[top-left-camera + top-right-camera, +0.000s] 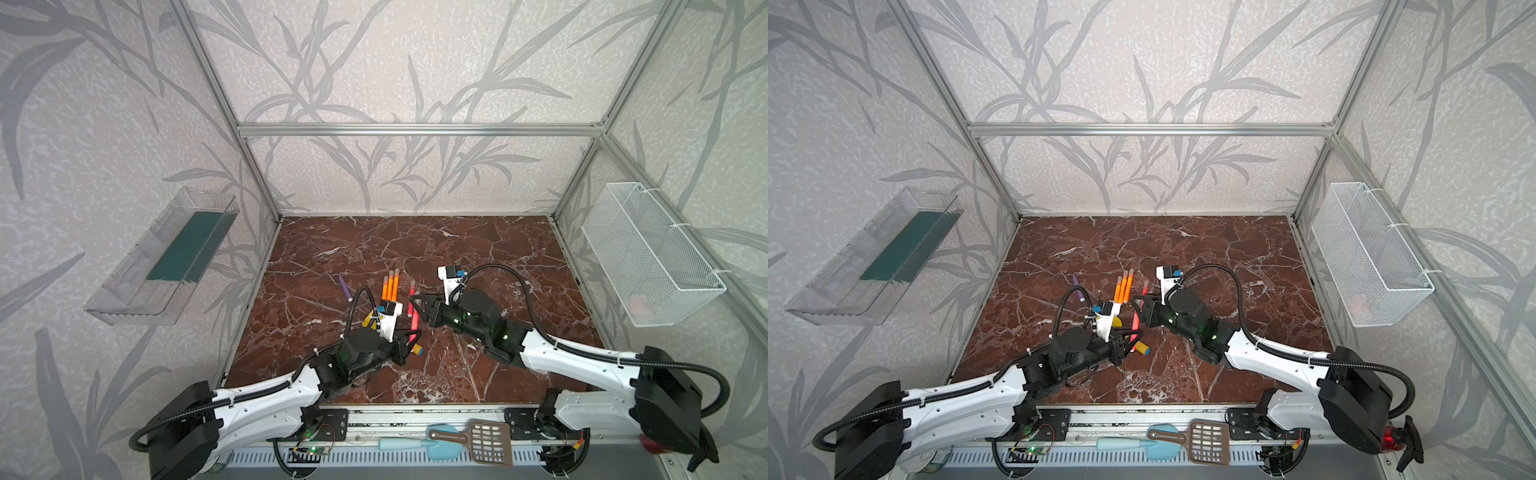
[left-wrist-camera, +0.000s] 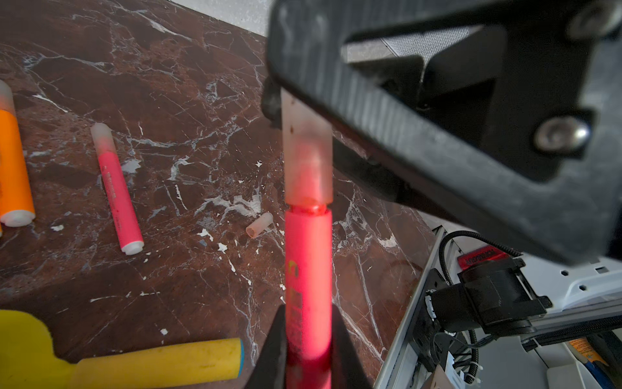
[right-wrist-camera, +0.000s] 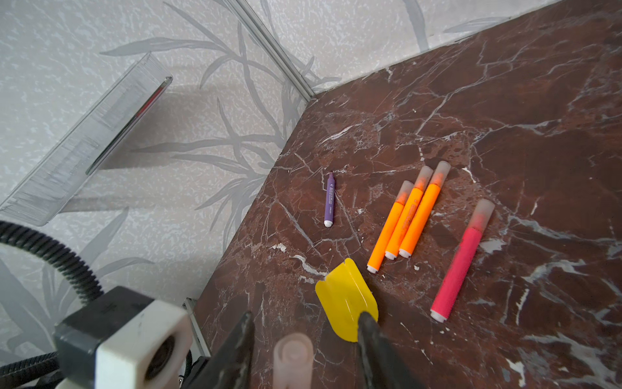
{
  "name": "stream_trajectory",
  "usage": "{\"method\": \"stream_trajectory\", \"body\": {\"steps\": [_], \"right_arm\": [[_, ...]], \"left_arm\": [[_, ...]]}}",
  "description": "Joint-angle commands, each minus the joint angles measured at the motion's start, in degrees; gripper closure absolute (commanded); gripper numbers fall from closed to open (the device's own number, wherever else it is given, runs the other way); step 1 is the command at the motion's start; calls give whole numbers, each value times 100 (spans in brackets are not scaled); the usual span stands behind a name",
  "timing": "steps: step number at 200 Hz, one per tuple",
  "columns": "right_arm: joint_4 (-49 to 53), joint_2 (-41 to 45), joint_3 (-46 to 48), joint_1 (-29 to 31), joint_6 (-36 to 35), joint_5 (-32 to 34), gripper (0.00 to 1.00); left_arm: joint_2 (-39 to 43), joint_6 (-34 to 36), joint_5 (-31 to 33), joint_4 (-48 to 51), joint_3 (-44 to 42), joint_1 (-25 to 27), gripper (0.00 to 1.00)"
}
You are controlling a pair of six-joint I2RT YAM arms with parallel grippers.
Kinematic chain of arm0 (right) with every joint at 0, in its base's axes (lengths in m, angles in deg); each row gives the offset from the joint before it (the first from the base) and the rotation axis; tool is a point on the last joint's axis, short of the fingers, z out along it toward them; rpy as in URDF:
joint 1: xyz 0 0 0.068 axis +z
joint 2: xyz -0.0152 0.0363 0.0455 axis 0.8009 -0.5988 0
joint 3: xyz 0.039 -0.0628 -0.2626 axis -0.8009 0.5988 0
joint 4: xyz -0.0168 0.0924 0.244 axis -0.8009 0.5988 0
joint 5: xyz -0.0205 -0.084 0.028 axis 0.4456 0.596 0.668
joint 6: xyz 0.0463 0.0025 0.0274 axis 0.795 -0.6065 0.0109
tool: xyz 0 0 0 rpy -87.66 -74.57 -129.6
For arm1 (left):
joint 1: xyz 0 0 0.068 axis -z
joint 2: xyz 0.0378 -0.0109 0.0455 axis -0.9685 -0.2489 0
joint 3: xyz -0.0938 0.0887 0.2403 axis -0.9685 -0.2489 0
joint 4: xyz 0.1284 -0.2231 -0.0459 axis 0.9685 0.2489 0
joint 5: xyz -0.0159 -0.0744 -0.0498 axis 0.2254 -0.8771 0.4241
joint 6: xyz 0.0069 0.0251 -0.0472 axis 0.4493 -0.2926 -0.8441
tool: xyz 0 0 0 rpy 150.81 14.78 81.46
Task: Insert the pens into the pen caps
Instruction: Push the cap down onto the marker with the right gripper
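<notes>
- We are pinching a pinkish-red pen (image 2: 308, 256) between our left fingers (image 2: 271, 350), holding it over the table (image 2: 168, 101).
- A translucent cap (image 2: 308, 168) is sitting over its tip.
- Our right fingers (image 3: 235, 347) are standing spread on either side of that cap, not gripping it.
- Three capped orange pens (image 3: 409, 219), another capped red pen (image 3: 462, 262), a bare purple pen (image 3: 330, 200) and a loose cap (image 2: 259, 225) are lying on the table.

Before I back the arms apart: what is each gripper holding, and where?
Left gripper grips the pinkish-red pen on its barrel, away from the capped tip. Right gripper holds nothing: its fingers stand clear either side of the cap.
</notes>
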Motion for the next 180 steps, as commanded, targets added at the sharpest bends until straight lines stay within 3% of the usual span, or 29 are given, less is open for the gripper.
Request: {"method": "stream_trajectory", "body": {"steps": [1, 44, 78, 101, 162, 180], "right_arm": [[-194, -229, -266, -48, -111, -176, 51], [-136, -544, -518, -81, -130, -268, 56], [-37, -598, -556, -81, -115, -446, 85], [232, -536, -543, -79, -98, -600, 100], [124, -626, -87, 200, 297, -508, 100], [-72, -710, 1, 362, 388, -476, 100]], "left_arm": [[-39, 91, -80, -190, 59, -13, 100], [-82, 150, -168, -208, 98, -13, 100], [-85, 192, -60, -121, 141, -13, 100], [-83, 274, 319, 245, 284, -15, 100], [-17, 868, 1593, 1411, 1180, -150, 100], [-109, 975, 1630, 1401, 1359, -304, 100]]}}
